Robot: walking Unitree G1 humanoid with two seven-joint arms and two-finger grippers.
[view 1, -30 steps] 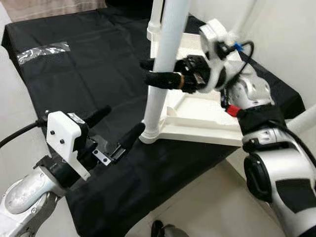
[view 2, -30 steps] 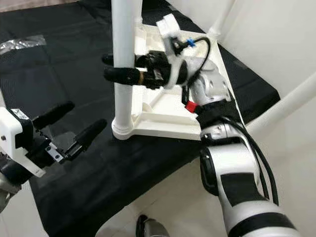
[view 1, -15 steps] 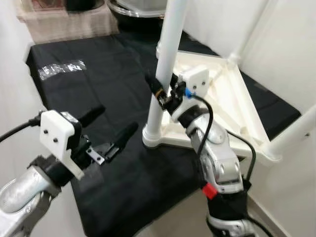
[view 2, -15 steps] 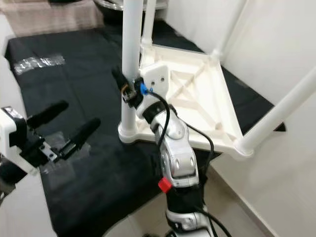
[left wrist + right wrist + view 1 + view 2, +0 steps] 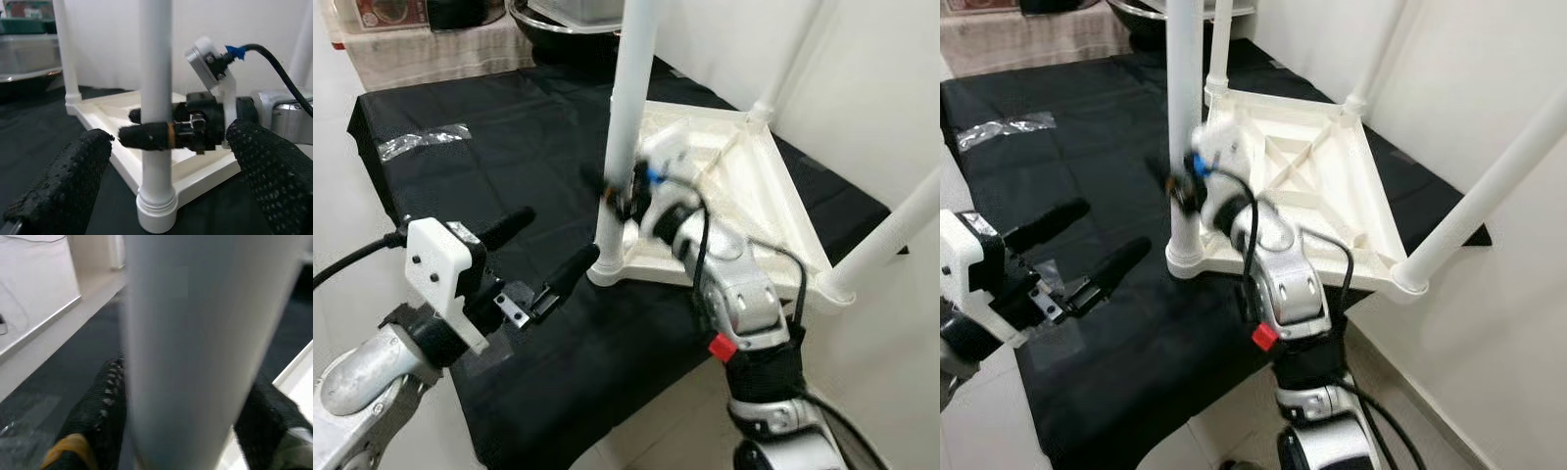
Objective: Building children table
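Inverted white plastic table top (image 5: 1332, 186), ribbed underside, lies on black cloth (image 5: 489, 166). Smooth round white leg (image 5: 155, 98) upright at its near corner. Right gripper (image 5: 146, 129) clamps leg, lower than 0.5 s ago. Left gripper (image 5: 553, 259) spread wide, near leg base, unchanged.

light: bright and even, indoor, soft; source cannot be told
glare: pale shine on the white wall (image 5: 871, 88) and on the plastic wrapper (image 5: 419, 140)
shadows: faint on the black cloth (image 5: 509, 127)
blur: right gripper (image 5: 612, 196) smeared by motion in both eye views
focus: table leg (image 5: 195, 347) very close and soft in right wrist view; left gripper fingers (image 5: 63, 181) soft in left wrist view
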